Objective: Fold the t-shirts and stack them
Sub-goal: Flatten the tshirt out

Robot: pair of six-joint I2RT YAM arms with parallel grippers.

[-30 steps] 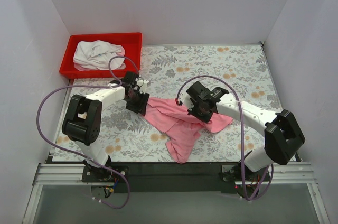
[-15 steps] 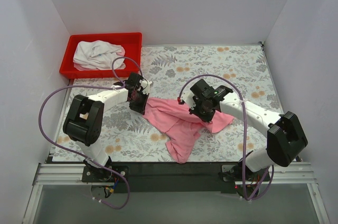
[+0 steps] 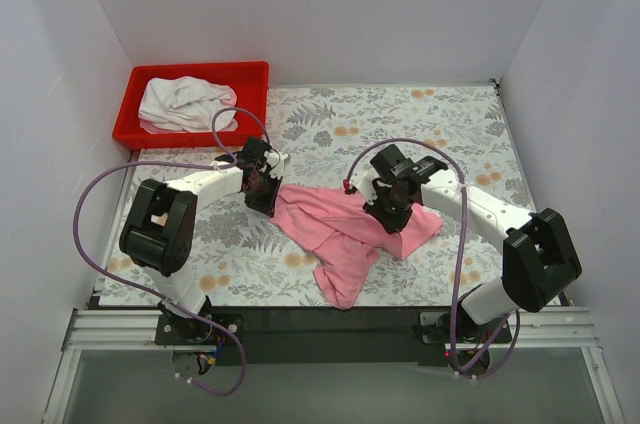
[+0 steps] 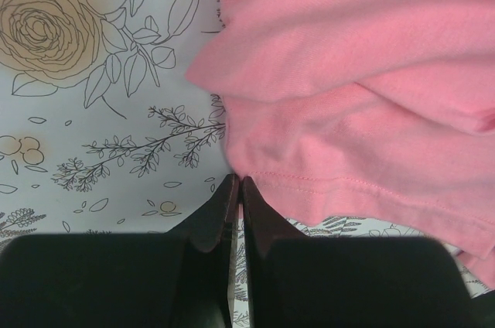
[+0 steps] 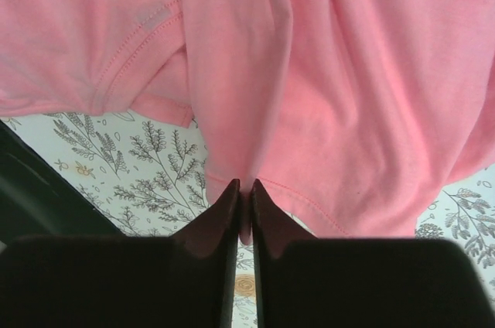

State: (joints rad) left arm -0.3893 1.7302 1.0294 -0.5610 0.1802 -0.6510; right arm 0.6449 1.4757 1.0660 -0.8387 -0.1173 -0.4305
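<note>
From above, a crumpled, soft pink t-shirt (image 3: 340, 234) lies bunched on the floral-print surface (image 3: 400, 124) between the two arms, not yet spread or folded. The left gripper (image 3: 268, 202) sits at its left edge and the right gripper (image 3: 390, 216) on its upper right part. A rumpled white t-shirt (image 3: 183, 102) waits in the rectangular red plastic bin (image 3: 200, 68) at the far left corner. Over the last second the right wrist has shifted a little rightward and away from the bases, and the cloth's far edge has drawn out slightly between the arms. The left gripper has barely moved.

In the left wrist view, the left gripper (image 4: 237, 182) has its jaws together, having just closed. The stitched hem corner of the pink t-shirt (image 4: 356, 73) meets their tips and looks pinched there.

In the right wrist view, the right gripper (image 5: 244, 187) has its jaws nearly together on a raised ridge of the pink t-shirt (image 5: 332, 73). A sliver of cloth shows in the gap.

With both edges apparently caught, I judge the arms are set to pull the shirt flat, so folding has not begun.
</note>
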